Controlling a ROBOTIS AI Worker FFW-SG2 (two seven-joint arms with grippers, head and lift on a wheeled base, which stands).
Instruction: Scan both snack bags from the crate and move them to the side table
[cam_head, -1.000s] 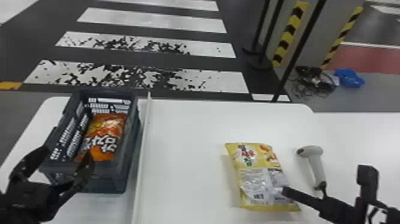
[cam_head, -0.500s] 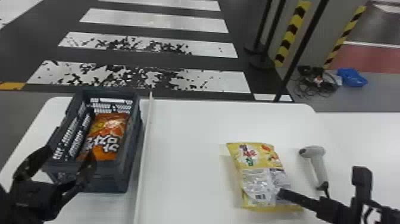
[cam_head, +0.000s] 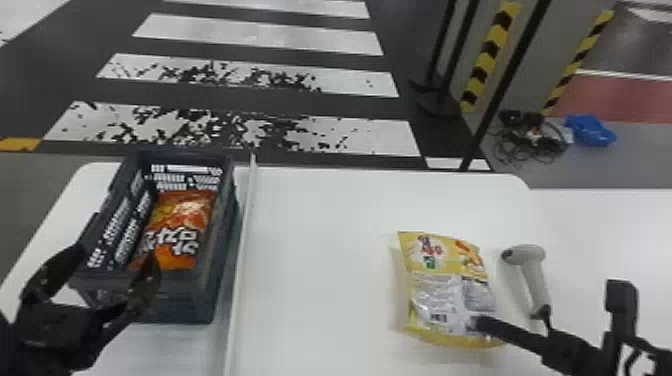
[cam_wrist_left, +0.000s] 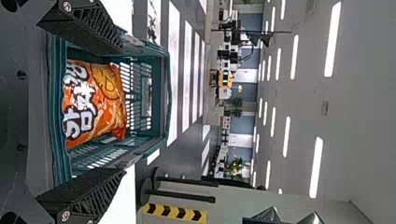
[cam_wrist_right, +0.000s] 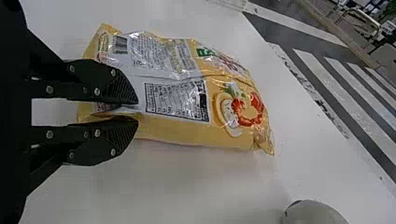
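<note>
Yellow snack bag (cam_wrist_right: 177, 100): you have one edge of it between the two fingers of the right gripper (cam_wrist_right: 136, 111), jaws closed on a fold of film beside the silvery back panel. Grip judged narrow, at the near end, so the filled part will likely swing or sag if you lift fast. Bag lies on the white table (cam_head: 320, 260), to the right of the divider (cam_head: 240, 280). Barcode (cam_head: 438, 318) faces up, close to the pinched end.

Handling notes, as judged: step in hand looks like settling this bag for its scan. Keep your pressure light and even; more squeeze would only crease the film and could warp the code. If you adjust the bag, slide or turn it low, with the far end supported by the table. Before letting go, see that it lies flat, then part the fingers evenly and back out along their own line, so neither drags a corner or covers the code.

Scanner (cam_head: 537, 285) lies just beside the bag, on its right; leave it room when you withdraw.

Left gripper (cam_head: 115, 255): jaws spread at the near end of the crate (cam_head: 187, 302). Orange snack bag (cam_head: 175, 230) is inside, so your second pick is yet to do
</note>
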